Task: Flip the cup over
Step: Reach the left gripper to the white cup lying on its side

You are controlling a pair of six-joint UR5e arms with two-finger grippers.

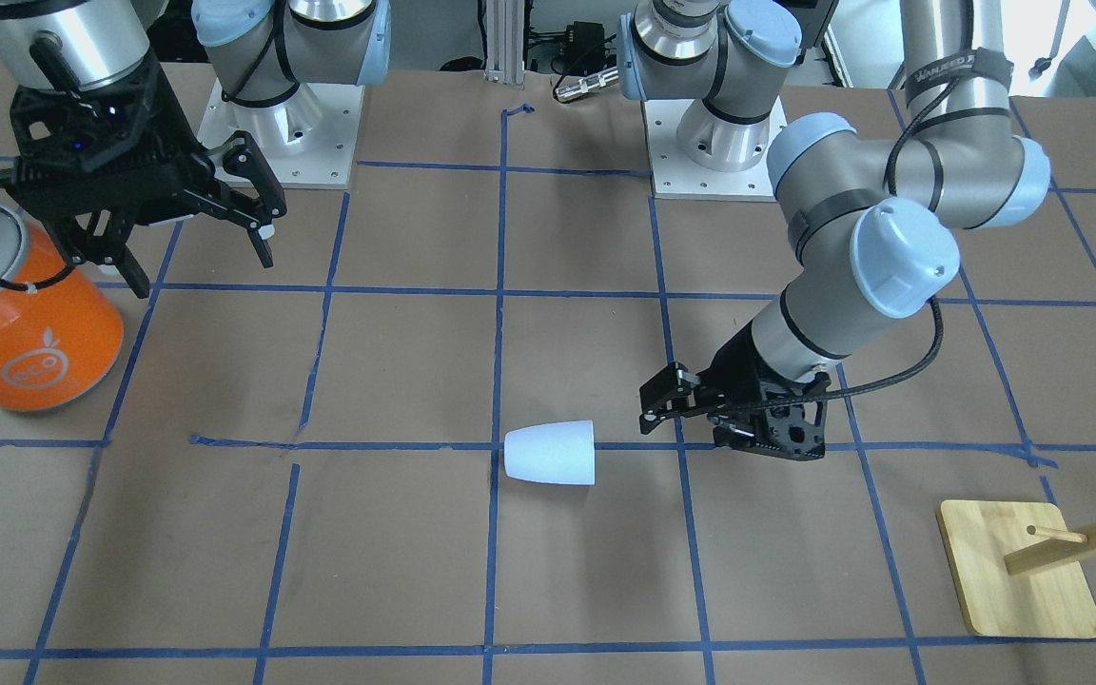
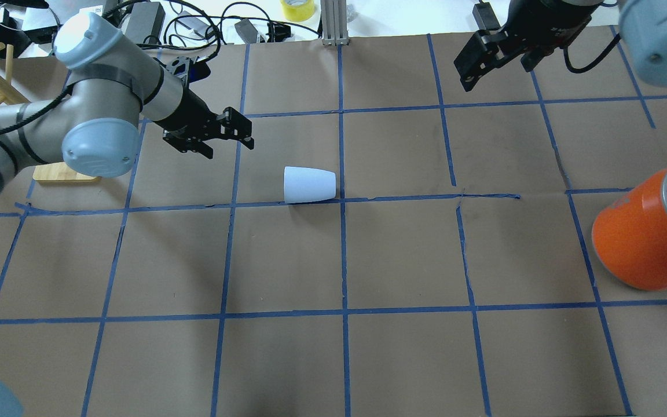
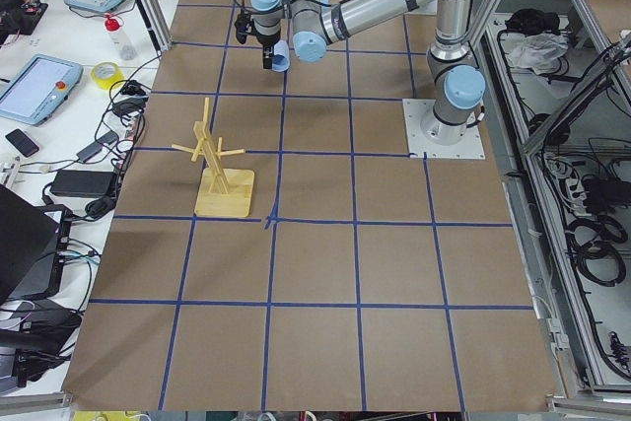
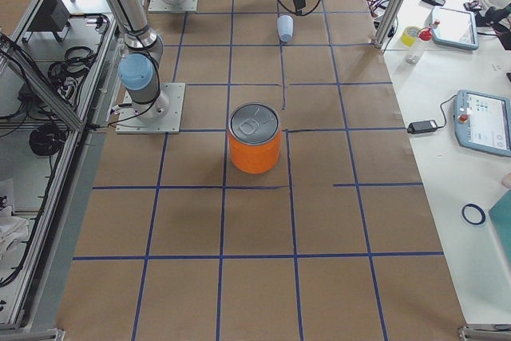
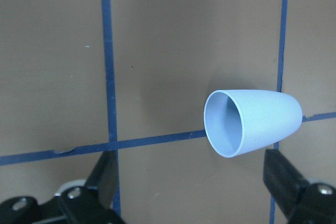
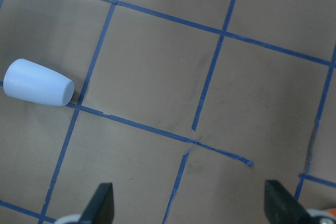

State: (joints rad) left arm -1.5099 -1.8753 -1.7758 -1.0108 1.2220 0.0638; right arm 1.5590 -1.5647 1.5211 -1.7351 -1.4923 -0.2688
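The cup (image 2: 309,185) is a pale bluish-white tumbler lying on its side on a blue tape line near the table's middle. Its open mouth points toward my left gripper (image 2: 228,145), which is open and empty, well above the table a short way from the mouth. In the left wrist view the cup (image 5: 252,121) shows its light blue inside, ahead of and between the spread fingers (image 5: 105,174). My right gripper (image 2: 495,69) is open and empty, raised at the far right. The right wrist view shows the cup (image 6: 37,82) far to its left.
A large orange can (image 2: 640,237) with a silver lid stands at the table's right side, below my right arm. A wooden peg rack (image 1: 1019,580) on a square base stands on the left side, behind my left arm. Blue tape lines grid the brown table.
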